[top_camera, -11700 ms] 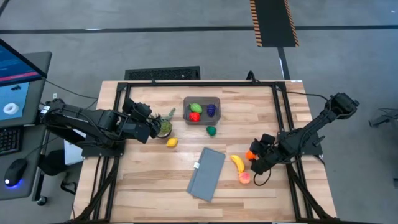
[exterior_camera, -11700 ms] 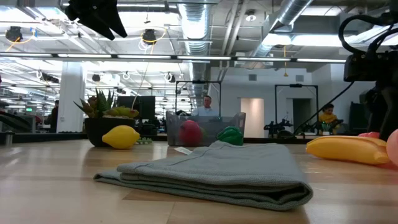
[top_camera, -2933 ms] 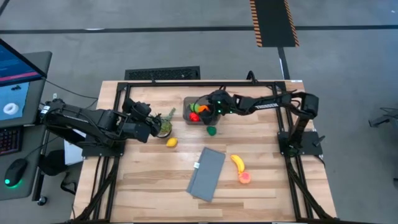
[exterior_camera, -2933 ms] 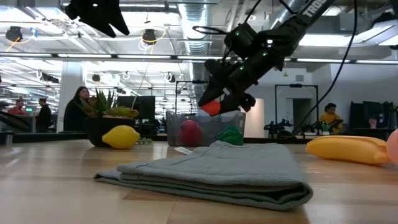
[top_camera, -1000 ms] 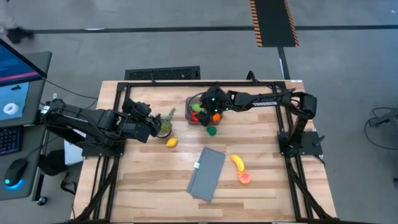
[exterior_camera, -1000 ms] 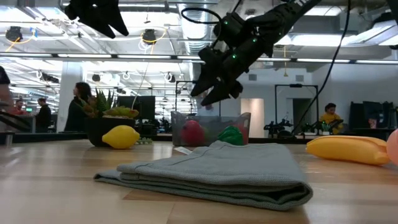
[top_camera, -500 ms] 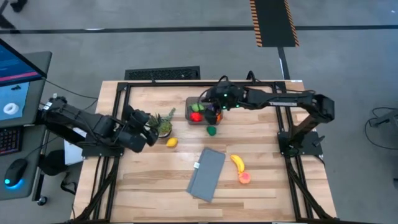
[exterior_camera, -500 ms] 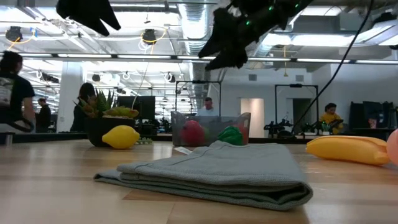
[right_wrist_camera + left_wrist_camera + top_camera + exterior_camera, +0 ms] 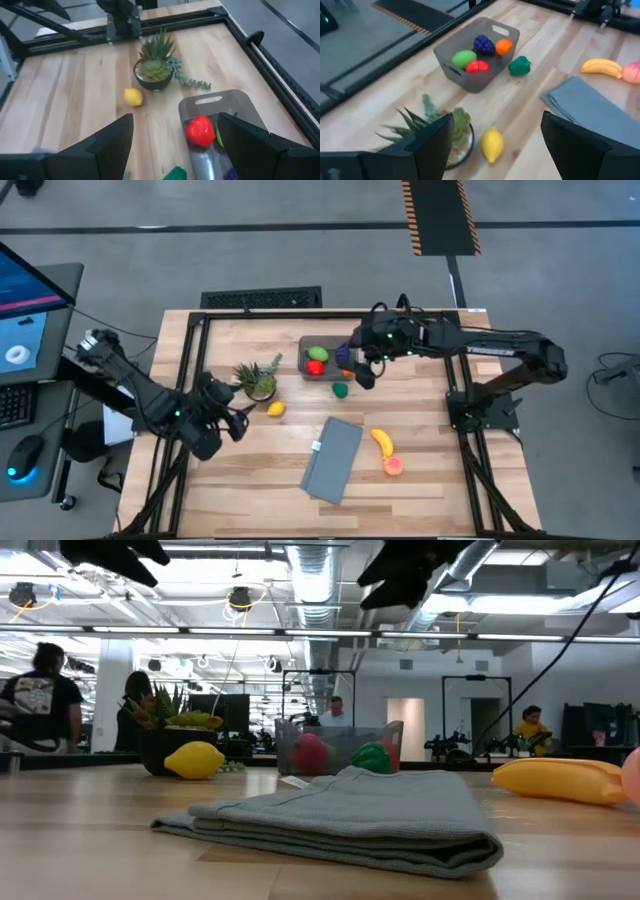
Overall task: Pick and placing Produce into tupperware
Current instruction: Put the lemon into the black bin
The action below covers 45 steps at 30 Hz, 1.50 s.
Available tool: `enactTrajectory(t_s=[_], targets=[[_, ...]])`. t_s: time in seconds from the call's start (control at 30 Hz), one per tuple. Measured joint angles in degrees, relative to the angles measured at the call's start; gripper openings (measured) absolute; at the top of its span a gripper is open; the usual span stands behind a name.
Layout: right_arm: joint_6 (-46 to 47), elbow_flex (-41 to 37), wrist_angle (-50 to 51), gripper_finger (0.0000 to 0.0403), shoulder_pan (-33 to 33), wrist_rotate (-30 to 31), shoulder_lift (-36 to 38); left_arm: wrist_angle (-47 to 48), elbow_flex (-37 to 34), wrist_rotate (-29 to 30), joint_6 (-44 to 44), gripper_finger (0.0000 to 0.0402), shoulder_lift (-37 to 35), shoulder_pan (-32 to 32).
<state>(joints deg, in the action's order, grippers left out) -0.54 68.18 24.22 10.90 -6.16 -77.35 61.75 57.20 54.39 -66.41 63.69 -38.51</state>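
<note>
The smoky-grey tupperware [image 9: 325,358] stands near the table's far edge and holds a light green piece, a red one [image 9: 200,131], purple grapes and an orange piece [image 9: 503,46]. On the table lie a dark green pepper [image 9: 340,390], a yellow lemon [image 9: 276,409], a banana [image 9: 381,442] and a pink piece [image 9: 393,466]. My right gripper [image 9: 365,372] hangs open and empty above the tub's right end. My left gripper [image 9: 235,423] is open and empty, raised over the table's left part, nearer than the lemon [image 9: 491,145].
A spiky potted plant [image 9: 258,380] stands left of the tub. A folded grey cloth [image 9: 333,458] lies near the table's middle toward the near edge, with the banana and pink piece to its right. People move in the room behind the table.
My right gripper has risen from the table's right and moved over the tupperware, staying open. My left gripper has swung away from beside the plant toward the near edge. The orange piece has moved into the tub; the other produce and the tub have stayed where they were.
</note>
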Motion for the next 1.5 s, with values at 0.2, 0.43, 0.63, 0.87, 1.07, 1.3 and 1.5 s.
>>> enactTrajectory(t_s=[0.2,0.43,0.63,0.87,1.07,1.3,1.5], targets=[[0.0,0.0,2.7,0.0311,-1.7,0.0,3.7,-3.1,-4.0,1.6,-7.4,0.0288,0.1,-3.3],[1.4,0.0,2.7,0.0311,-3.7,0.1,8.4,-13.0,-10.4,1.7,-8.4,0.0288,0.5,-4.7],[3.4,0.0,2.9,0.0311,-5.1,0.7,12.6,-19.4,-14.2,-0.2,-8.5,0.0288,4.5,-5.8],[4.3,0.0,4.9,0.0311,-6.8,5.4,16.2,-20.6,-14.9,-2.4,-12.2,0.0288,11.5,-6.2],[5.7,0.0,3.5,0.0311,-9.0,5.9,18.1,-20.6,-14.9,-4.0,-16.7,0.0288,17.8,-6.3],[5.7,0.0,-1.5,0.0311,-12.9,7.3,21.6,-20.6,-14.9,-2.9,-22.4,0.0288,23.4,-6.3],[6.8,0.0,-0.2,0.0311,-14.6,11.2,23.6,-20.6,-14.9,-0.1,-27.4,0.0288,26.5,-6.3]])
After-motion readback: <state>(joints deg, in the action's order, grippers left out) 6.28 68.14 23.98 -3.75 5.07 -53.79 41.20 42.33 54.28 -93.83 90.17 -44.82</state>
